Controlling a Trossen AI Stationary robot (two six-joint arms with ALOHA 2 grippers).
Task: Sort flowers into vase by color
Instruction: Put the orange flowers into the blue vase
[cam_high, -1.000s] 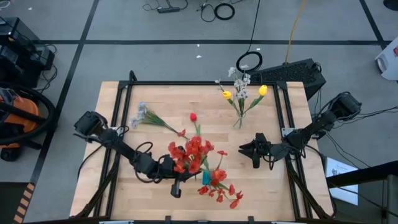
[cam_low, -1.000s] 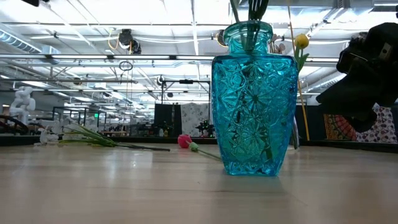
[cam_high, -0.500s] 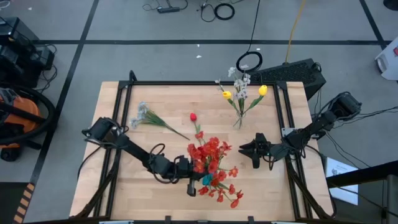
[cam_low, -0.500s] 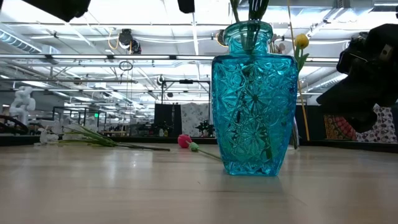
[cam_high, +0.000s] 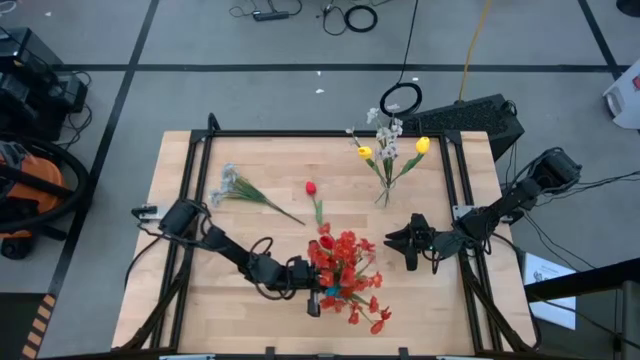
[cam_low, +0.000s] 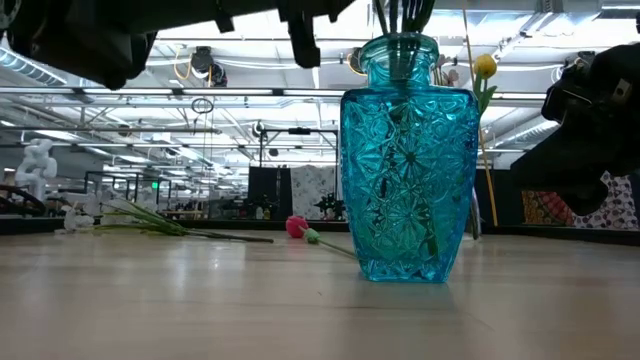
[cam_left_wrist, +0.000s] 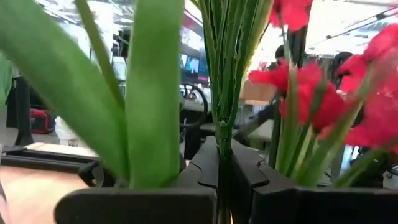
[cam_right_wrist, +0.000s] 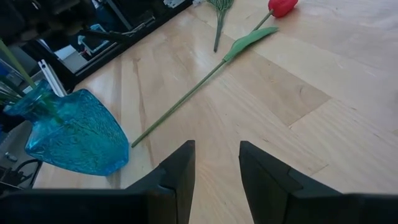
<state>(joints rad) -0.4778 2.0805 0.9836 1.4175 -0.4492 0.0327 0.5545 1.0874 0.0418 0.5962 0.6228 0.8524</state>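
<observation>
My left gripper (cam_high: 313, 293) is shut on a spray of red blossoms (cam_high: 345, 262), right beside the turquoise glass vase (cam_high: 331, 289), whose neck (cam_low: 400, 50) holds several green stems. My right gripper (cam_high: 398, 241) hangs open to the right of that vase and touches nothing. A red tulip (cam_high: 311, 188) lies flat on the table, as does a whitish sprig (cam_high: 236, 186). A clear vase (cam_high: 383, 196) near the far edge holds two yellow tulips (cam_high: 422, 146) and whitish blossoms. My left gripper pinches the red spray's bundle of green stems (cam_left_wrist: 222, 134) between its two fingers (cam_left_wrist: 155, 202). The fingers come in level from the table's left and lie across the stems. The stems stand about upright, with the blossoms above the fingers. The spray is clear of the table.
A black frame (cam_high: 300, 134) runs around the table. The red tulip's stem (cam_right_wrist: 186, 99) points toward the turquoise vase (cam_right_wrist: 74, 134). Bare wood shows along the near left part of the table (cam_high: 200, 310).
My left gripper has carried the red spray toward the table's right, up to the turquoise vase. The blossoms now hang over the vase and the flowers standing in it. The arm has come into the top of the low view. The right arm has kept still.
</observation>
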